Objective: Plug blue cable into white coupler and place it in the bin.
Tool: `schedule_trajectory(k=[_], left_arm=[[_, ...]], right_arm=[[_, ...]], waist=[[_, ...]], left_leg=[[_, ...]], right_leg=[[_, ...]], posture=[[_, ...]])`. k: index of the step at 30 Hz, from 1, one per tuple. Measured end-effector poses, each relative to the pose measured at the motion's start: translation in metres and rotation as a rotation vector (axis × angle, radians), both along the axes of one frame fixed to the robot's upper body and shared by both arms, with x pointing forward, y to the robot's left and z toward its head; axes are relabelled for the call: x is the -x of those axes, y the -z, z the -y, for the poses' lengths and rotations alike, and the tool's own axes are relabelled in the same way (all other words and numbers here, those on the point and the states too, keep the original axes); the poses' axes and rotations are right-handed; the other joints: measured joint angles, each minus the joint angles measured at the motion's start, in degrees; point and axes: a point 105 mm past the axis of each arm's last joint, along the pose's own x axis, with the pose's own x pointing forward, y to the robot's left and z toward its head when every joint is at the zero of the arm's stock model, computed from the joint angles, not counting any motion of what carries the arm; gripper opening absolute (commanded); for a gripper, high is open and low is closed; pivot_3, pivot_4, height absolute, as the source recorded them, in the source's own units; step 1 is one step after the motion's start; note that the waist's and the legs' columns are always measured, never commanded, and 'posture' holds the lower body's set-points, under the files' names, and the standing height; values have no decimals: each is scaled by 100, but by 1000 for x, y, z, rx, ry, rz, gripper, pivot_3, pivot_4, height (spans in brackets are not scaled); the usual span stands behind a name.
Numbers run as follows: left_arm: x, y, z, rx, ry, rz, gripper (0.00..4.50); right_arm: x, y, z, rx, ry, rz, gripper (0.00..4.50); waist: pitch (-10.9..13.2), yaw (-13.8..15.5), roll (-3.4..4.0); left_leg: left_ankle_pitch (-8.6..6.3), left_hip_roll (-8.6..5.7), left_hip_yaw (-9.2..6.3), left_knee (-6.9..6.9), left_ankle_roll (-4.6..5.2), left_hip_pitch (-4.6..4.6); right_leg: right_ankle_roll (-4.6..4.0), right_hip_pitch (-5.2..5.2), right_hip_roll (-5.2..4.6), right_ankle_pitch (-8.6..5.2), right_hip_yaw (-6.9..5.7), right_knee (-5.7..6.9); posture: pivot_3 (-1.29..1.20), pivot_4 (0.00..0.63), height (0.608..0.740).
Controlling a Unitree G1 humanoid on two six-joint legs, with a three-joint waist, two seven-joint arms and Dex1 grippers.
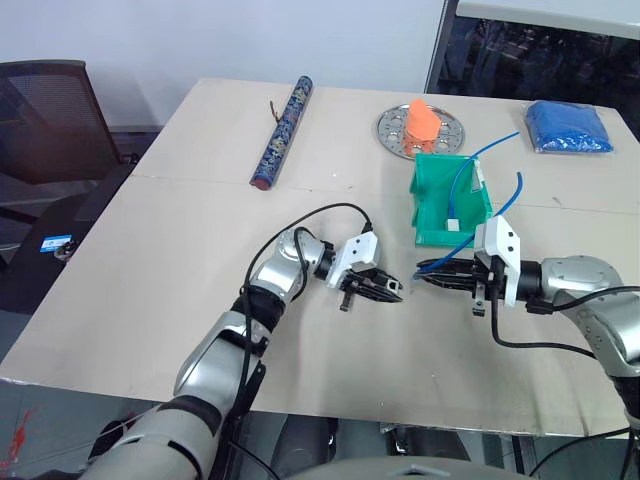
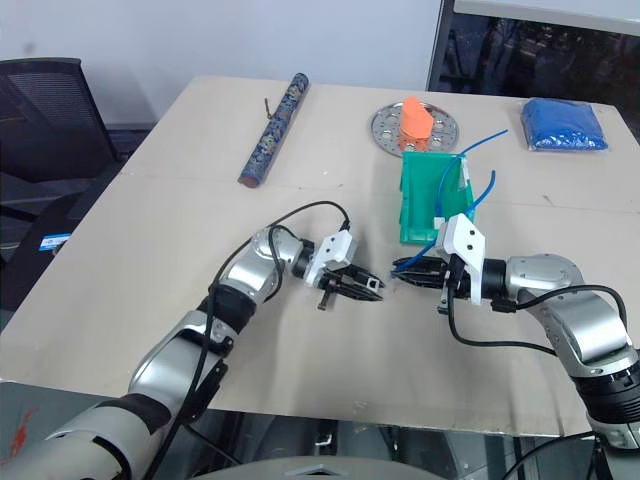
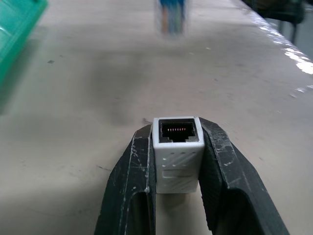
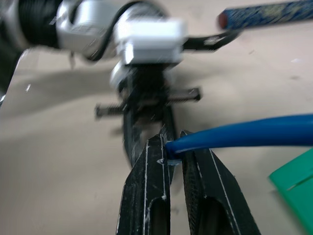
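Left gripper (image 1: 392,290) pinches the white coupler (image 3: 177,152), socket facing three o'clock; right gripper (image 1: 428,273) clamps the blue cable (image 4: 244,133) by its plug. Any tilt, and the plug likely jams against the socket rim.

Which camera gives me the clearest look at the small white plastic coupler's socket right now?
The left wrist view: the small white plastic coupler sits clamped between the left gripper fingers, its dark socket facing the camera. In the head views it is hidden inside that gripper. The right wrist view leaves it unclear.
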Motion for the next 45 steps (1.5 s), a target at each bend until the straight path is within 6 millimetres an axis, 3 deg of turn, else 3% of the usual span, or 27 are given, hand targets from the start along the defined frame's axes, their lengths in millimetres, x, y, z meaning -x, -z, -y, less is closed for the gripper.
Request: schedule_trajectory(k=[13,20,45], left_arm=[[0,-2,4,-58,69,10,570],[-1,-1,5,-65,73,9,570],[-1,-1,6,-71,77,23,570]], right_arm=[[3,2,-24,51,-88,97,0],[-4,16,-21,102,-81,118,0],[-4,21,-27,151,-126,171,0]], waist=[[0,9,0],[-1,10,0],[-5,15,2]], left_leg=[[0,1,-2,2,0,2],[0,0,-2,4,0,2],[0,-1,-2,9,0,7]], right_leg=[[0,0,-1,0,-2,5],[0,1,-1,0,-2,5],[1,6,-2,0,-1,10]], posture=[[0,150,740],[0,150,740],[0,150,740]])
